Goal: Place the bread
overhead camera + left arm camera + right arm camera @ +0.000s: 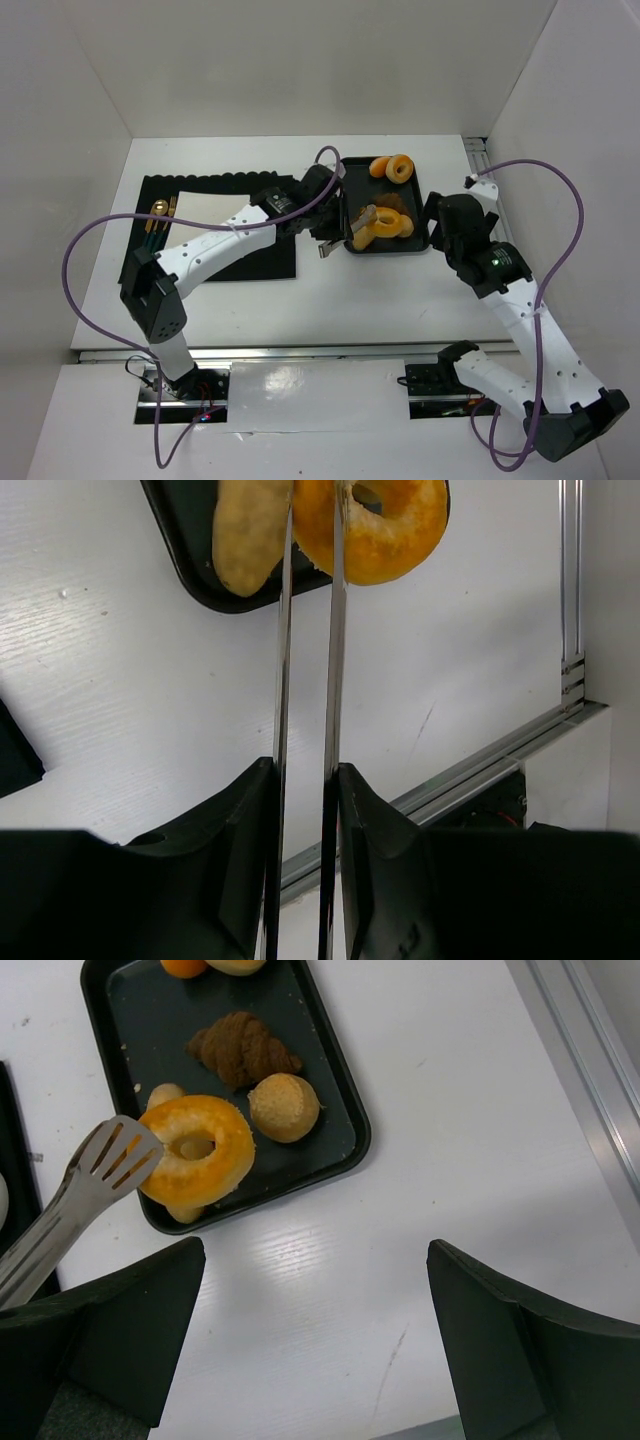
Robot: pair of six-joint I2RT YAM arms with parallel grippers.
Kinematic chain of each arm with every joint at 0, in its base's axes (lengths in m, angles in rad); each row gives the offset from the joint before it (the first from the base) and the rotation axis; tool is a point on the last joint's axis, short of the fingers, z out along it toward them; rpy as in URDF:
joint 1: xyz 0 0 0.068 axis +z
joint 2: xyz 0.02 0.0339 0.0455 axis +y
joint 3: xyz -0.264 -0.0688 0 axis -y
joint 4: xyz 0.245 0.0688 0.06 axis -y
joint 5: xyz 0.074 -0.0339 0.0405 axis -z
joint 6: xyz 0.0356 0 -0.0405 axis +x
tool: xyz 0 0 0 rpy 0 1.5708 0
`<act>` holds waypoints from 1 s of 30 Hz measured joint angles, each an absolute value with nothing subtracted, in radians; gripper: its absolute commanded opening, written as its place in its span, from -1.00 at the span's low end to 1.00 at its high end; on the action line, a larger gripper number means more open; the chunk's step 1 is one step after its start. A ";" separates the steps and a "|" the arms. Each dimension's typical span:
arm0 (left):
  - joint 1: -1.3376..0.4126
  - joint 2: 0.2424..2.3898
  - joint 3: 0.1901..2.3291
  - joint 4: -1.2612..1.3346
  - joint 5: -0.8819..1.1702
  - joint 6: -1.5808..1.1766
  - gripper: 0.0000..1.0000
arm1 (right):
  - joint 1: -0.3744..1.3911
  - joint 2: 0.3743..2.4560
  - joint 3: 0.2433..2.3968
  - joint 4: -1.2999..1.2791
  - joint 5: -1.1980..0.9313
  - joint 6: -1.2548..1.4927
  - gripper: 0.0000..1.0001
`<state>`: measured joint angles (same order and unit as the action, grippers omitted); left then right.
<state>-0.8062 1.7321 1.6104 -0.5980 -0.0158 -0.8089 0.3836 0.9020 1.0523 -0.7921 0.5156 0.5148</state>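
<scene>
White walls are boxing in a white table (330, 300), and every place here is being given against the black tray (150, 1030) lying on it. Left gripper (305, 790) is clamping the handles of a pair of metal tongs (335, 630), jaws pressed in so far that the two blades are running almost parallel toward the tray. Their tips are pinching the bread (225, 1155), the golden ring, through one side of its rim at the tray's near left corner. That ring is overlapping an oval tan bun (250, 530) in the same corner and stopping a little short of the tray's near edge; whether it is lifting clear I cannot tell.

Doing this well is, I judge, a matter of holding the squeeze even: harder risks tearing soft crumb, looser risks the ring pivoting on its one-sided hold. Rising straight up from the tray before travelling sideways should be keeping the ring from dragging the bun or catching the rim.

Deeper in the tray, a brown croissant (243, 1050) and a round bun (285, 1107) are sitting apart from the tongs. A black mat (270, 262) is lying left of the tray. Right gripper (312, 1260) is hanging spread wide and empty, just off the tray's right side, and is best kept there
</scene>
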 measured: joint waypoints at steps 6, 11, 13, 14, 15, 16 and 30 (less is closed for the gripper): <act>-0.806 1.733 1.666 -0.598 -0.030 -0.805 -0.74 | 0.384 0.925 1.052 -0.786 0.511 0.510 0.98; -0.773 1.715 1.705 -0.596 -0.101 -0.762 -0.74 | 0.384 0.925 1.053 -0.785 0.511 0.501 0.98; -0.714 1.685 1.681 -0.599 -0.133 -0.744 -0.74 | 0.384 0.925 1.053 -0.784 0.511 0.498 0.98; -0.665 1.663 1.660 -0.601 -0.151 -0.736 -0.74 | 0.384 0.925 1.053 -0.781 0.511 0.496 0.98; -0.602 1.634 1.629 -0.601 -0.170 -0.732 -0.74 | 0.384 0.925 1.053 -0.778 0.511 0.495 0.98; -0.541 1.608 1.600 -0.601 -0.184 -0.731 -0.74 | 0.384 0.925 1.053 -0.775 0.511 0.495 0.98; -0.071 1.364 1.188 -0.626 -0.192 -0.737 -0.74 | 0.384 0.951 1.052 -0.719 0.493 0.488 0.98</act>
<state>-0.0708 1.3640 1.1877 -0.6258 -0.1925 -0.7368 0.3836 0.9508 1.0523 -0.7193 0.4931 0.4885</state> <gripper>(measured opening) 0.411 0.992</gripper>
